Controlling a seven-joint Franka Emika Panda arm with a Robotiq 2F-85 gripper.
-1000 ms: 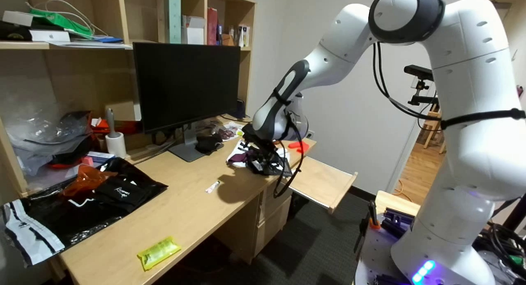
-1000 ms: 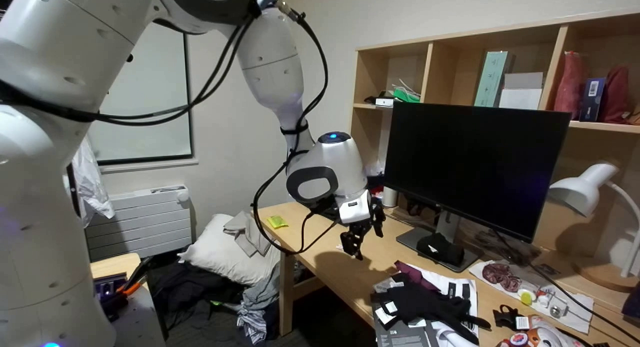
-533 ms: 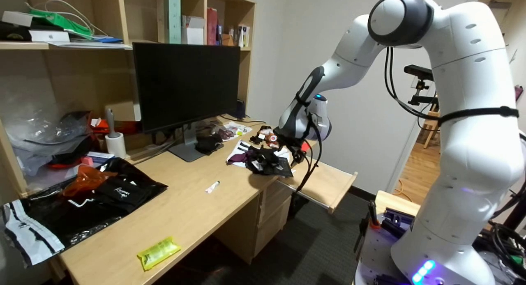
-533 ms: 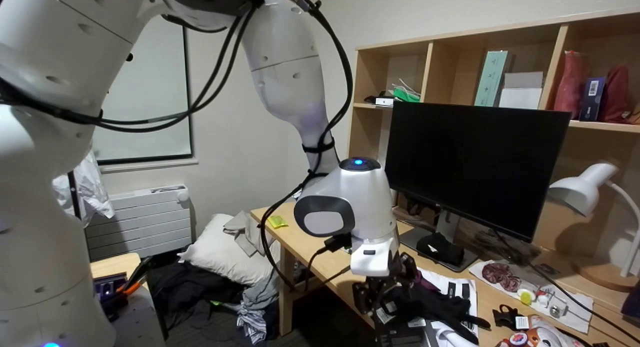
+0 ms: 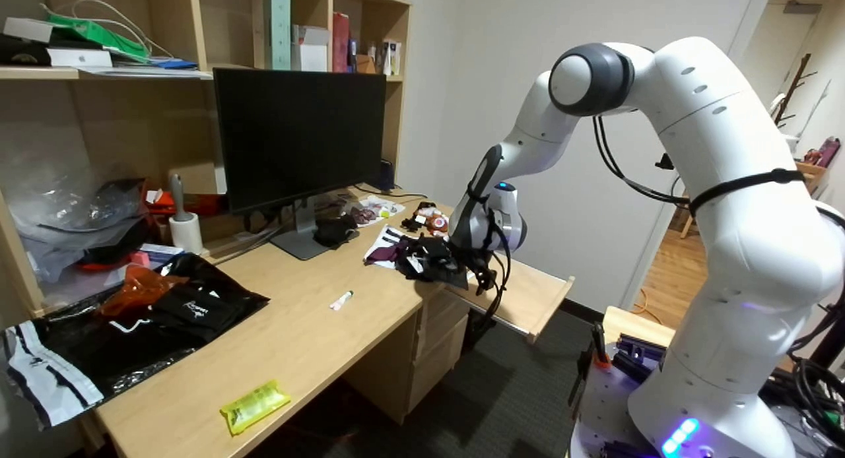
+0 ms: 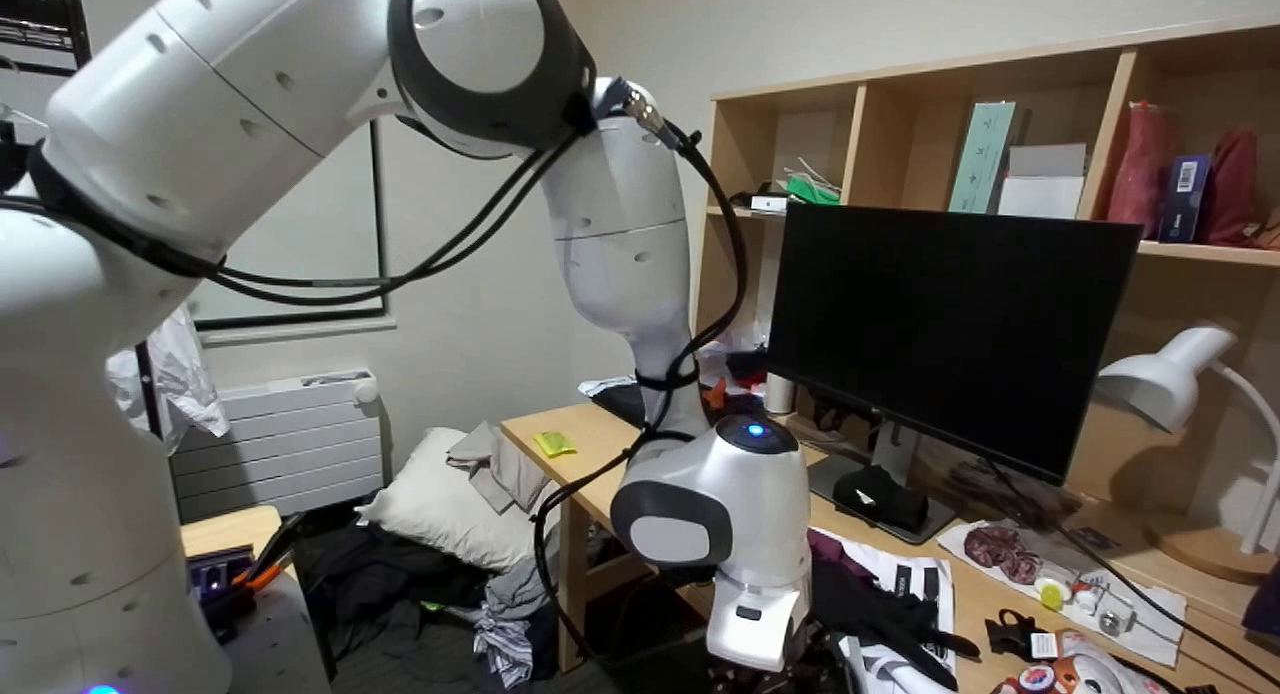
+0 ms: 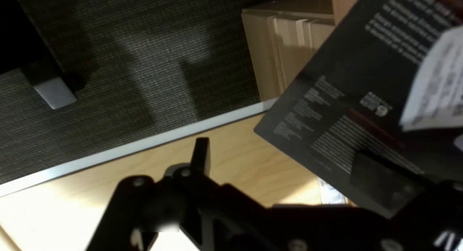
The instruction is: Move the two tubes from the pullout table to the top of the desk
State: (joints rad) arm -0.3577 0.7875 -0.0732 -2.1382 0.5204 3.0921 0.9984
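One small whitish tube (image 5: pixel 341 300) lies on the desk (image 5: pixel 290 332). My gripper (image 5: pixel 485 280) is low at the desk's end, over the pullout table (image 5: pixel 528 293). In the wrist view my gripper (image 7: pixel 284 149) is open, its two dark fingers wide apart, with the pullout table (image 7: pixel 246 153) and a dark printed box behind the gap. A whitish printed piece (image 7: pixel 331 192) shows on the board, partly hidden by the box and the gripper; I cannot tell whether it is the second tube. In an exterior view the gripper is mostly cut off by the bottom edge.
The dark printed box (image 7: pixel 336 113) juts over the pullout table. Black gloves (image 5: pixel 432 253) lie at the desk's end. The monitor (image 5: pixel 300 138) stands at the back. A yellow-green packet (image 5: pixel 255 406) lies near the front edge. Drawers (image 5: pixel 439 359) are below.
My gripper has moved from above the desk toward its end and come down over the pullout table. The tube on the desk has not moved.
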